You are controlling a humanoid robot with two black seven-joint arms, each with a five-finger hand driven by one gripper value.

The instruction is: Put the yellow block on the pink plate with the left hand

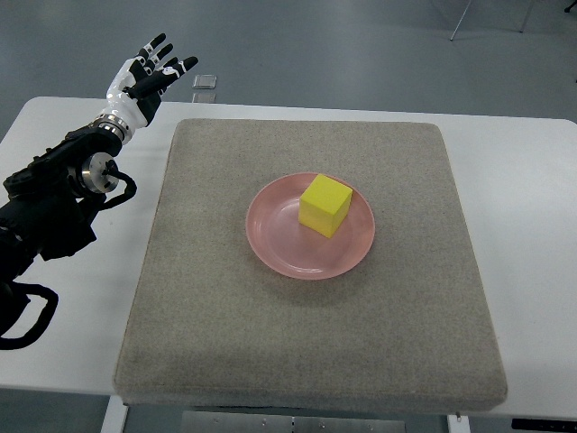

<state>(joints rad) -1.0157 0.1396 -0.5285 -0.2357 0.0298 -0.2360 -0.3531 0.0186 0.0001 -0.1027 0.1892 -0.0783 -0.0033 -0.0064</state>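
A yellow block (325, 205) sits on a pink plate (279, 239), toward its upper right part. The plate lies in the middle of a grey mat (225, 343). My left hand (151, 72) is raised at the far left corner of the table, well away from the plate. Its fingers (164, 65) are spread and hold nothing. The left arm comes in from the picture's left edge. My right arm is out of the picture.
The mat lies on a white table (63, 135). A small grey object (205, 82) lies on the floor past the table's far edge. Metal legs (460, 23) of some furniture show at the top right.
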